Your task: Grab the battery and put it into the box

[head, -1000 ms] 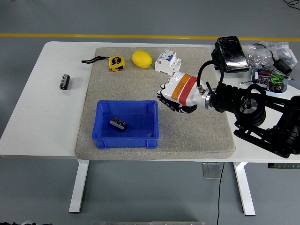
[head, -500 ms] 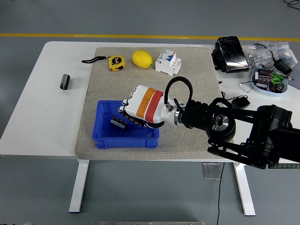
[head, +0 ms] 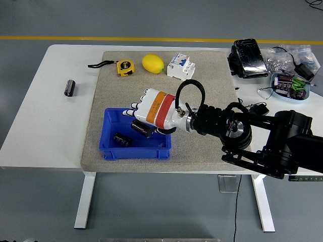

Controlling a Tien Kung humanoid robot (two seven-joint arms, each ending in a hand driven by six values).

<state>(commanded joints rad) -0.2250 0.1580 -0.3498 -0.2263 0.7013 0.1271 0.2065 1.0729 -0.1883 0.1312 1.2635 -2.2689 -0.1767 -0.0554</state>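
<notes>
White table (head: 55, 126): carries grey mat (head: 103, 96).
Blue box (head: 136, 150): on the mat's near edge; 1 small dark item (head: 121, 139) lies inside besides the battery.
Right hand (head: 151, 113): over the box, fingers open above a dark cylinder.
Battery (head: 142, 128): apparently that cylinder, released into the box.
Spare cylinder (head: 69, 87): 1, on bare table, well apart.
Risks: low fingers may catch the box wall.

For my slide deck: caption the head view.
Right hand has just released a dark battery into the blue box, where another battery lies.
</notes>
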